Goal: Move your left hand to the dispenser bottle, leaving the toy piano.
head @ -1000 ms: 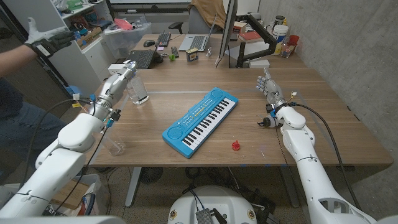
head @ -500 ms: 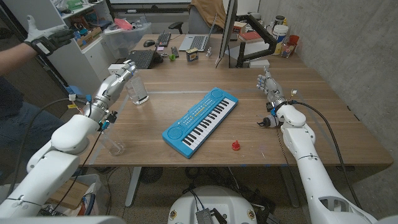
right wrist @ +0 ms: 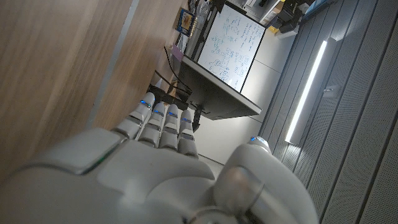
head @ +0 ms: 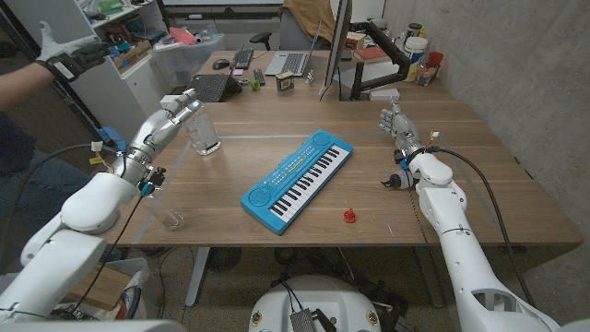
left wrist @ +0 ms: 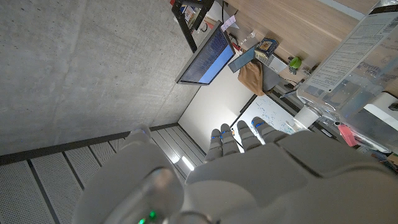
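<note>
The clear dispenser bottle [head: 205, 134] stands upright at the table's far left; in the left wrist view its labelled body [left wrist: 357, 59] is close beside my fingers. My left hand [head: 180, 106] hovers just left of the bottle's top, fingers stretched out and holding nothing; I cannot tell whether it touches the bottle. The blue toy piano [head: 297, 175] lies slantwise at the table's middle, well apart from both hands. My right hand [head: 395, 124] stands at the right side of the table, fingers straight [right wrist: 163, 121] and empty.
A small red object [head: 349, 216] lies near the front edge, right of the piano. A small clear piece [head: 171, 219] sits at the front left. Monitors, keyboards and clutter line the far desk [head: 277, 69]. A person's gloved hand [head: 64, 51] is raised at the far left.
My left forearm and elbow have swung slightly left while the hand stays beside the bottle. The right arm, piano and bottle have not moved.
</note>
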You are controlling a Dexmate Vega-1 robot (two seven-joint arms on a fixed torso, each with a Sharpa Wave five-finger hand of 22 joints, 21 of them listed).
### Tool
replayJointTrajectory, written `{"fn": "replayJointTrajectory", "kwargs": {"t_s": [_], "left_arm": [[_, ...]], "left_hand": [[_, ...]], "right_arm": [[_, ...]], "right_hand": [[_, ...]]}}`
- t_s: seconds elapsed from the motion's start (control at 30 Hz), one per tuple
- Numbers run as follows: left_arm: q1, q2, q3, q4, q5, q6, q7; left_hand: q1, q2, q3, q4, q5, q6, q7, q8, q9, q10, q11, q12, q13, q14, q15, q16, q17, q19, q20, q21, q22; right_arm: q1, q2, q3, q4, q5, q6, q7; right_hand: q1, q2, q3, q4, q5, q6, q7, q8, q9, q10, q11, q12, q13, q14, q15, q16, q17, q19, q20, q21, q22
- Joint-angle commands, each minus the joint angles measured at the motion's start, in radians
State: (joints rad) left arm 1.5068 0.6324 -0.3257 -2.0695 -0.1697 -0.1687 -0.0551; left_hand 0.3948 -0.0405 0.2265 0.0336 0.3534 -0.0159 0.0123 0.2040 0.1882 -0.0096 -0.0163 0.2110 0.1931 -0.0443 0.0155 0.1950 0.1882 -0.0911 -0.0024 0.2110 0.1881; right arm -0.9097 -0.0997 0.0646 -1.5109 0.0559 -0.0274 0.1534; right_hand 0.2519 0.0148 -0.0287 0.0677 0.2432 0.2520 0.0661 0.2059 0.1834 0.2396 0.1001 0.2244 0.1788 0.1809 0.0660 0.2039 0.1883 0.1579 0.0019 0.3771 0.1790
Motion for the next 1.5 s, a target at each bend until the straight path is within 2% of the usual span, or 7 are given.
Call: {"fn": "replayJointTrajectory", "kwargs": {"t_s": [0.03, 0.73, 1.5], "left_arm": [[0.048, -0.033, -0.064, -0.057, 0.072, 0.034, -0.019], [0.11, -0.111, -0.135, -0.1, 0.116, 0.017, -0.06], [0.151, -0.165, -0.209, -0.157, 0.165, 0.084, -0.086]], "left_hand": [[0.021, -0.003, 0.004, -0.011, -0.001, 0.006, 0.004, 0.009, 0.005, 0.001, -0.001, 0.006, 0.005, 0.003, 0.002, 0.004, 0.003, -0.002, 0.012, 0.003, 0.004], [0.052, -0.001, 0.011, -0.029, -0.004, 0.008, 0.003, 0.009, 0.005, 0.003, -0.001, 0.006, 0.006, 0.008, 0.002, 0.005, 0.004, 0.0, 0.017, 0.005, 0.005], [0.069, 0.0, 0.013, -0.039, -0.008, 0.012, 0.001, 0.009, 0.006, 0.007, -0.004, 0.007, 0.007, 0.01, 0.001, 0.004, 0.005, 0.002, 0.023, 0.007, 0.006]], "right_arm": [[0.008, 0.005, -0.004, 0.009, -0.005, 0.003, 0.0], [0.021, 0.011, -0.02, 0.018, -0.021, -0.005, -0.002], [0.033, 0.015, -0.023, 0.038, -0.028, 0.002, 0.003]], "right_hand": [[-0.003, 0.001, -0.006, -0.002, 0.001, 0.007, 0.004, -0.003, 0.004, 0.01, 0.003, 0.001, 0.005, 0.009, -0.004, -0.002, 0.002, 0.009, -0.001, -0.003, 0.006], [-0.003, 0.002, -0.009, -0.002, 0.001, 0.008, 0.0, -0.004, 0.005, 0.016, 0.004, 0.001, 0.006, 0.014, -0.004, -0.002, 0.002, 0.01, 0.003, -0.009, 0.006], [-0.003, 0.004, -0.01, -0.003, 0.001, 0.01, -0.001, -0.005, 0.005, 0.016, 0.004, -0.001, 0.006, 0.019, -0.002, -0.002, 0.002, 0.013, 0.005, -0.013, 0.006]]}}
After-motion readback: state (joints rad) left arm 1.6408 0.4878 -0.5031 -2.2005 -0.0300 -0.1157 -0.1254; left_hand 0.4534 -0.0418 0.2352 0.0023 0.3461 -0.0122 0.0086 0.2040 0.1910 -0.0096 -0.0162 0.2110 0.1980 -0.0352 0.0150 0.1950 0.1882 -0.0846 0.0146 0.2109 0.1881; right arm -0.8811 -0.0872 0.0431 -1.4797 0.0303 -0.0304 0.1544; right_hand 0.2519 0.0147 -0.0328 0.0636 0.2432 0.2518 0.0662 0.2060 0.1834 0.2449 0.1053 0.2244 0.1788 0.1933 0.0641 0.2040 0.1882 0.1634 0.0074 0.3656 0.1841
